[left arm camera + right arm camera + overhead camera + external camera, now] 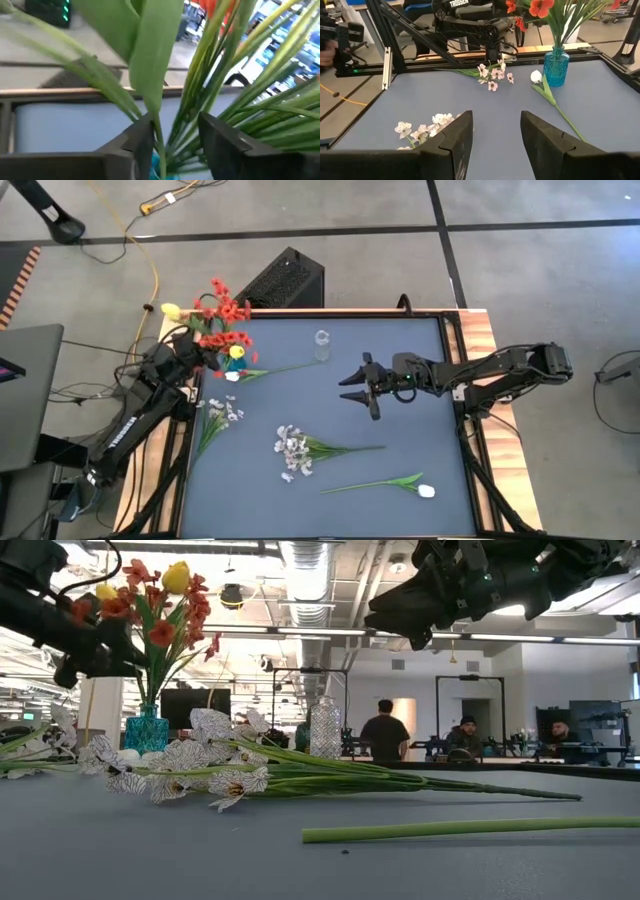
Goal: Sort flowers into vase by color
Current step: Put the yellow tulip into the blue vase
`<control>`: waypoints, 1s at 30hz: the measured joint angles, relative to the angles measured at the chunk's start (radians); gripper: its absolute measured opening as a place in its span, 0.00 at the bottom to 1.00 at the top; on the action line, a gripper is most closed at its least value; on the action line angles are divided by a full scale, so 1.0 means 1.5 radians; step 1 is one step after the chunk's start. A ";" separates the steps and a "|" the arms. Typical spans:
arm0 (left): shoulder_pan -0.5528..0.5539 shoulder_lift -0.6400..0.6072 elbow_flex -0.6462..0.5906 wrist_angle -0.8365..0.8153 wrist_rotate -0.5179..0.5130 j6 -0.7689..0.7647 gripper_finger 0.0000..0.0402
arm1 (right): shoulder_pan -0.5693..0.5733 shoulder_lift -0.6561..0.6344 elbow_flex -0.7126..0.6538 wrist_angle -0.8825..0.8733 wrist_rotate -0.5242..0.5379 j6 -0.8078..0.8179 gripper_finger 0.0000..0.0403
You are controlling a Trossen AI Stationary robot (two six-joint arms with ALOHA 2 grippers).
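Note:
A blue vase (237,353) at the table's far left holds red blossoms (225,315) and a yellow tulip (172,310). My left gripper (175,125) is open just above the vase's neck (157,165), with the bunch's green stems (192,107) between its fingers. My right gripper (360,385) hovers open over the table's middle, holding nothing. On the table lie a white tulip (232,376) beside the blue vase, two sprays of small white blossoms (222,412) (292,448), and another white tulip (427,491) near the front. My left gripper has the green stems (165,135) standing between its open fingers, coming at them level, just above the blue vase's neck. Whether either finger touches a stem, I cannot tell. The stems stand upright in the vase.
An empty clear glass vase (322,345) stands at the far middle of the table. A black box (285,280) sits behind the table's far edge. People sit in the room beyond the table in the low view.

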 joint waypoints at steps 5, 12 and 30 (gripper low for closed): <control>0.000 0.001 0.005 0.002 0.072 -0.055 0.45 | 0.000 0.000 0.000 0.006 0.000 0.003 0.47; 0.000 0.001 0.006 -0.031 0.107 -0.102 0.47 | 0.000 0.000 0.000 0.005 0.000 0.040 0.47; 0.000 0.001 0.107 -0.169 0.058 -0.092 0.47 | 0.000 0.000 0.039 -0.055 -0.001 -0.003 0.47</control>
